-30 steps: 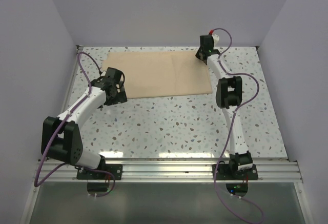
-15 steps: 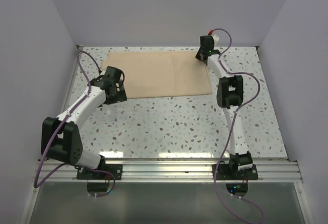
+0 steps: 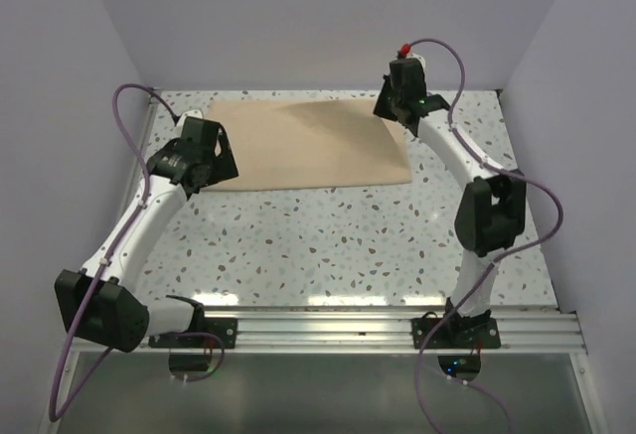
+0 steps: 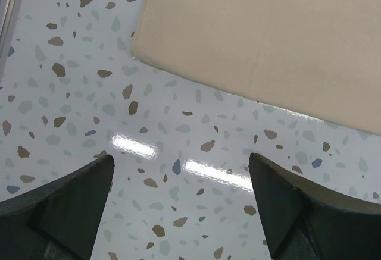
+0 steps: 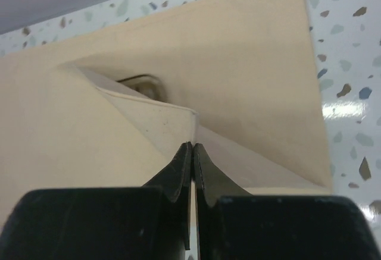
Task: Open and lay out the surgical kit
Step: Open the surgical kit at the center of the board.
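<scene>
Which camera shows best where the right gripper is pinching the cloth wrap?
Right wrist: the right gripper is shut on a raised fold of the cloth wrap. Top external shows most of the wrap, but the gripper's body hides the pinch. Left wrist shows only a flat corner.

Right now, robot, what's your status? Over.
Left gripper: jaws open, empty, above table beside cloth wrap. Right gripper: jaws shut on wrap's fold, raised. Steel tray edge showing underneath. Nothing blocking.
</scene>
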You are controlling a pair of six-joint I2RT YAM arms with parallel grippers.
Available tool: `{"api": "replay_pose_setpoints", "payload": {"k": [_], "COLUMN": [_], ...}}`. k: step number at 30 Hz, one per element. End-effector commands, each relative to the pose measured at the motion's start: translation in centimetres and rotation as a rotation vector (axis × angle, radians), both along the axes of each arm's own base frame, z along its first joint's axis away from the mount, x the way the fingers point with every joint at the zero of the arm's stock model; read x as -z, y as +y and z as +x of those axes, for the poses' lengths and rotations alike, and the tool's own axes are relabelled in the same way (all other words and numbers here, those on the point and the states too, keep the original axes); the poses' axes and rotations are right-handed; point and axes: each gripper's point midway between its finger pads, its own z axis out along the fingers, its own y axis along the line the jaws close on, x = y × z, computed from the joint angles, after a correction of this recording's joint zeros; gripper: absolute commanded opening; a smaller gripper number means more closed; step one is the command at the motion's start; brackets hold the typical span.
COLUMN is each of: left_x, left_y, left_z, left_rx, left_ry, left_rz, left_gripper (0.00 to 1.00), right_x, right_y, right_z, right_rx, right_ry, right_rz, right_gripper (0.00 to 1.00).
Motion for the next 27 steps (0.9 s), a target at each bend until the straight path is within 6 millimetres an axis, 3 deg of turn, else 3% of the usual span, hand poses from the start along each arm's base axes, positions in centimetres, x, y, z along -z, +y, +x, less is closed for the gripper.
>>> {"api": "replay_pose_setpoints", "payload": {"k": [1, 2, 4, 5, 7, 8, 9, 10, 12, 15, 16, 18, 20, 21, 22, 23, 24, 27], "left_x": [-3.1, -3.3, -4.1, -4.3, -5.3, -6.3, -7.1, -7.7, -9.6, -11.7, -12.0, -12.0, -11.0, -10.6, -10.0, -9.7, -9.4, -8.6], "left_y": [-0.1, -0.1, 0.1, 0.2, 0.7, 0.9, 1.1, 1.4, 1.8, 2.2, 2.1, 1.9, 1.7, 1.6, 1.5, 1.5, 1.5, 1.4], "left_z": [-1.2, -1.4, -2.0, -2.2, -2.6, -2.6, -2.8, -2.9, -3.2, -3.7, -3.8, -4.0, -4.1, -4.2, -4.3, -4.4, -4.6, -4.8], "left_rx": [0.016, 0.015, 0.006, 0.002, -0.020, -0.029, -0.037, -0.055, -0.074, -0.098, -0.095, -0.091, -0.080, -0.078, -0.073, -0.071, -0.069, -0.054], "left_ry": [-0.052, -0.052, -0.079, -0.083, -0.111, -0.130, -0.149, -0.166, -0.211, -0.258, -0.266, -0.271, -0.249, -0.235, -0.214, -0.206, -0.200, -0.187], "left_rz": [-0.025, -0.029, -0.040, -0.041, -0.034, -0.034, -0.031, -0.025, -0.032, -0.043, -0.053, -0.064, -0.069, -0.069, -0.068, -0.070, -0.071, -0.067], "left_gripper": [1.00, 1.00, 1.00, 1.00, 1.00, 1.00, 1.00, 1.00, 1.00, 1.00, 1.00, 1.00, 1.00, 1.00, 1.00, 1.00, 1.00, 1.00], "right_x": [-4.5, -5.5, -5.3, -5.5, -4.9, -2.8, -4.0, -3.6, -2.5, -0.6, -0.9, -0.1, 0.9, 1.4, 2.2, 2.5, 2.9, 3.2], "right_y": [3.1, 4.0, 4.3, 5.0, 3.7, 3.6, 2.0, 1.2, -2.2, -6.7, -7.9, -9.8, -10.5, -10.9, -11.0, -11.2, -11.4, -11.3], "right_z": [-6.7, -10.0, -14.3, -18.0, -22.9, -26.0, -29.1, -31.0, -35.4, -39.2, -40.1, -41.3, -42.0, -42.4, -42.5, -42.6, -43.0, -42.8], "right_rx": [-0.117, -0.147, -0.172, -0.205, -0.196, -0.200, -0.196, -0.163, -0.131, -0.038, -0.018, 0.030, 0.041, 0.046, 0.051, 0.063, 0.068, 0.075], "right_ry": [-0.019, -0.016, 0.029, 0.037, 0.086, 0.150, 0.135, 0.154, 0.179, 0.228, 0.200, 0.224, 0.247, 0.275, 0.312, 0.328, 0.356, 0.384], "right_rz": [-0.009, -0.001, -0.014, -0.011, -0.058, -0.061, -0.039, -0.020, -0.008, -0.051, -0.040, -0.083, -0.105, -0.130, -0.158, -0.173, -0.192, -0.219], "right_gripper": [0.00, 0.00, 0.00, 0.00, 0.00, 0.00, 0.00, 0.00, 0.00, 0.00, 0.00, 0.00, 0.01, 0.18, 0.41, 0.94, 0.98, 0.98]}}
